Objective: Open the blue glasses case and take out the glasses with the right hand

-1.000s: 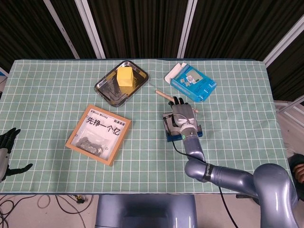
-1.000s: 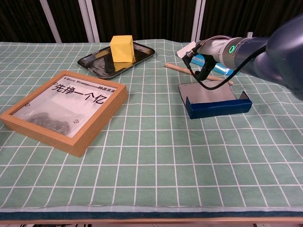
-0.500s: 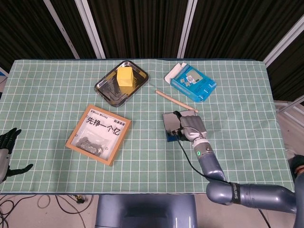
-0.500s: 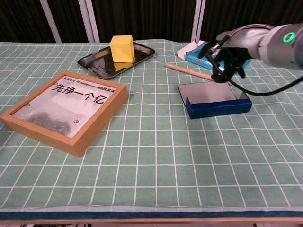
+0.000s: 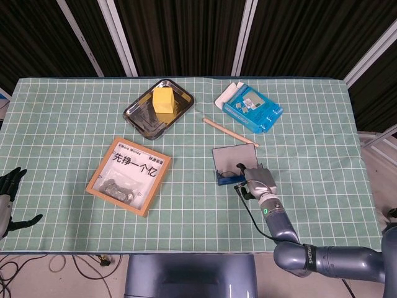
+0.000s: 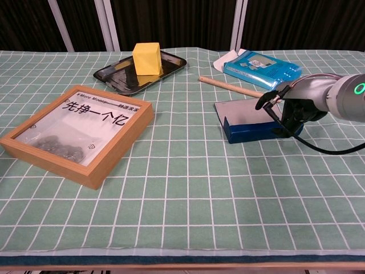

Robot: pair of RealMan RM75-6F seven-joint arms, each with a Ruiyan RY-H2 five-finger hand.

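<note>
1. The robot's left hand point(image 5: 8, 197), black with its fingers spread apart and holding nothing, hangs at the far left edge of the head view, above the left side of the table covered in a green cloth with a white grid point(image 5: 62, 124).
2. A flat wooden-framed picture with Chinese lettering on white point(image 5: 128, 175) lies tilted on the cloth, left of centre; small dark objects show in its lower part.
3. Behind it sits a shiny dark metal tray point(image 5: 139, 115), and a yellow block point(image 5: 163, 99) stands in the tray's far end.
4. A thin light wooden stick point(image 5: 229, 132) lies slantwise between the tray and the case.
5. The open blue rectangular glasses case point(image 5: 226, 162) lies just in front of the stick's right end, with a grey inner floor and its blue wall toward the robot. In the head view something dark and thin, apparently the glasses point(image 5: 231, 172), lies inside by the near wall.
6. The right hand point(image 6: 290, 108), grey-backed with dark fingers, rests at the case's right end, fingers curled downward against the blue wall. Whether they grip anything cannot be told from either view.
7. A light blue flat packet printed with small pictures point(image 5: 252, 107) lies at the far right, behind the stick, a white sheet showing under its left edge.
</note>
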